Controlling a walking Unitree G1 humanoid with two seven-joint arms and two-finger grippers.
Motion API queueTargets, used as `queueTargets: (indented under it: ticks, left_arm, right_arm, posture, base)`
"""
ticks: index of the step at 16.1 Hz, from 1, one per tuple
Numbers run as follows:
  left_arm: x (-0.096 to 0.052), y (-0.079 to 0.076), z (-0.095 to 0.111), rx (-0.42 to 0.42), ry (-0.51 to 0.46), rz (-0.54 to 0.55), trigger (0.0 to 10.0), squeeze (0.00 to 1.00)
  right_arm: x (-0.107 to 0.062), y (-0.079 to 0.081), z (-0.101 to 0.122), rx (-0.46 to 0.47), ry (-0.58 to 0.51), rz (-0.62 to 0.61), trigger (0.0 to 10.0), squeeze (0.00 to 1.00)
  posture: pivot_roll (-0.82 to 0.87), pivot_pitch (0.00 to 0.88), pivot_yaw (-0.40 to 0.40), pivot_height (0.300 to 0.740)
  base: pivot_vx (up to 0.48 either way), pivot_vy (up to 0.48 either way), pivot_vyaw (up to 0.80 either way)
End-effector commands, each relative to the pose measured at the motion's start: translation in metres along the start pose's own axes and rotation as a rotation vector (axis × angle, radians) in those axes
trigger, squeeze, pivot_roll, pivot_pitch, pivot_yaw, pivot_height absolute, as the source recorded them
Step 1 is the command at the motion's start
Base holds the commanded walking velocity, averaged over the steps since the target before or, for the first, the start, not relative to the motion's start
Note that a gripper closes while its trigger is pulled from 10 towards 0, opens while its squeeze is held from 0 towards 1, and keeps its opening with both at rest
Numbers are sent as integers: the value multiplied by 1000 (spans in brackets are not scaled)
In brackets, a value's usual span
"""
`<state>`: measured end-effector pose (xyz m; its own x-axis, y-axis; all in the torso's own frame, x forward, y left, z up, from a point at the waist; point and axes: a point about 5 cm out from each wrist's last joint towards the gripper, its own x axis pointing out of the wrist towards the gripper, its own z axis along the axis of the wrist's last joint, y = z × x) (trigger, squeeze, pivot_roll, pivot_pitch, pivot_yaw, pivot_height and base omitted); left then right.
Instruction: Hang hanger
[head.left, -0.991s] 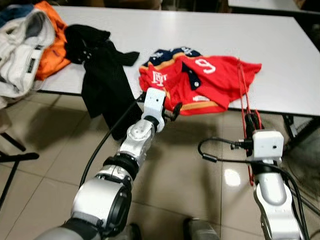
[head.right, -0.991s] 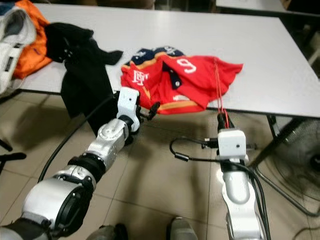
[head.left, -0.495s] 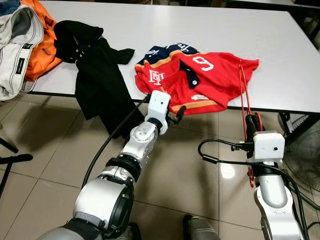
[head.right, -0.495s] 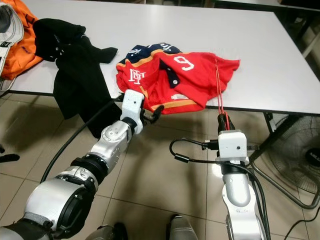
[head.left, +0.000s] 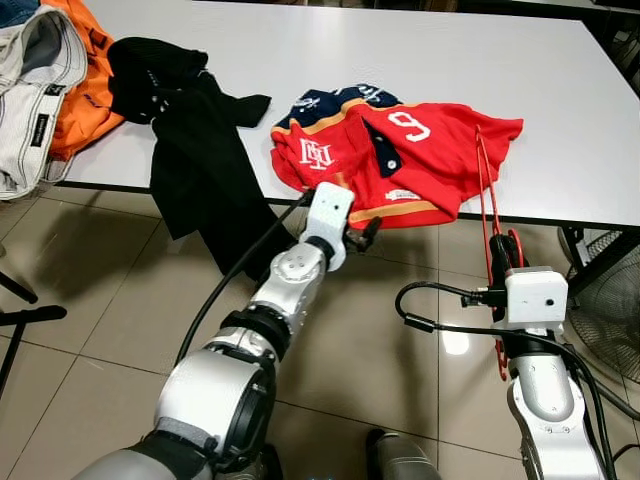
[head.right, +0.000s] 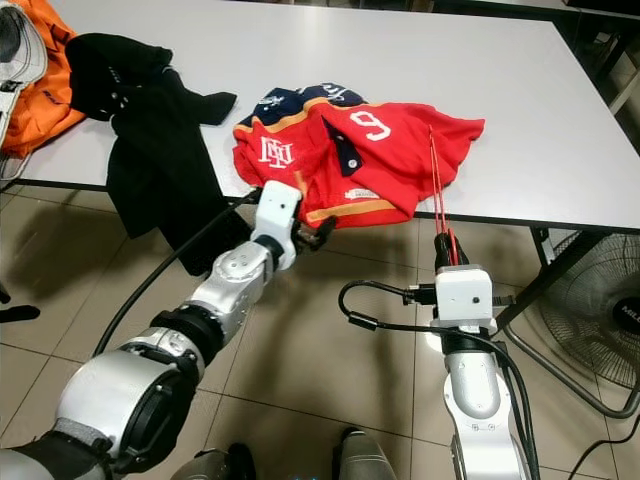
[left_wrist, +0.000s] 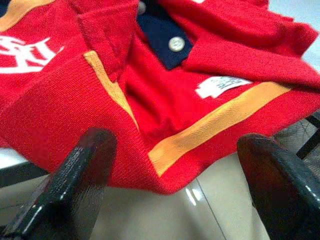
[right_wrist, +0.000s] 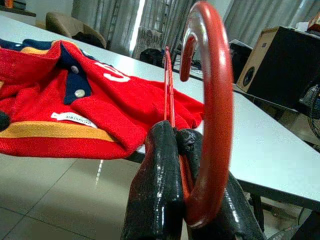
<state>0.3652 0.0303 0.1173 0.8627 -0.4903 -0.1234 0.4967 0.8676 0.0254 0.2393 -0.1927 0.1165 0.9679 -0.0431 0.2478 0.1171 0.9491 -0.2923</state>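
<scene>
A red polo shirt (head.left: 400, 160) with orange trim, a navy collar and a white number lies at the table's near edge, its hem hanging slightly over. My left gripper (left_wrist: 175, 175) is open just below and in front of that hem, one finger (left_wrist: 80, 175) on each side of the orange band. My right gripper (right_wrist: 186, 165) is shut on the neck of a red hanger (head.left: 487, 190), near its hook (right_wrist: 212, 110). The hanger's thin body leans up across the table edge onto the shirt's right side.
The white table (head.left: 560, 120) spans the view. A black garment (head.left: 200, 170) drapes over its front edge to the left. Orange and grey-white clothes (head.left: 50, 80) are piled at the far left. A floor fan (head.right: 600, 300) stands at the right on the tiled floor.
My left gripper has moved right and slightly back. The camera has shifted a little. The right gripper still holds the hanger in the same place.
</scene>
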Motion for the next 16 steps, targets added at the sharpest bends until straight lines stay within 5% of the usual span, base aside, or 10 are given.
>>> queueTargets:
  ticks: [1,5,8,11,16]
  left_arm:
    - [1,-4,-2,20,30,-22,10000,0]
    - [2,-6,0,92,26,-36,10000,0]
    - [1,14,20,115,-91,38,10000,0]
    - [-5,45,40,101,-177,133,10000,0]
    - [-14,76,54,108,-218,223,10000,0]
  right_arm:
    - [-2,1,3,9,-6,-3,0,0]
    - [-3,4,5,36,-4,28,0,0]
    - [-9,15,7,-42,16,318,0,0]
    - [-5,-1,-1,-206,61,518,0,0]
    - [9,-29,-24,-302,205,649,0,0]
  posture:
    - [-359,149,71,740]
    - [-368,151,77,740]
    - [-379,154,82,740]
    - [-375,148,82,740]
    - [-355,136,74,740]
  base:
    - [0,0,0]
    - [0,0,0]
    - [0,0,0]
    - [0,0,0]
    - [0,0,0]
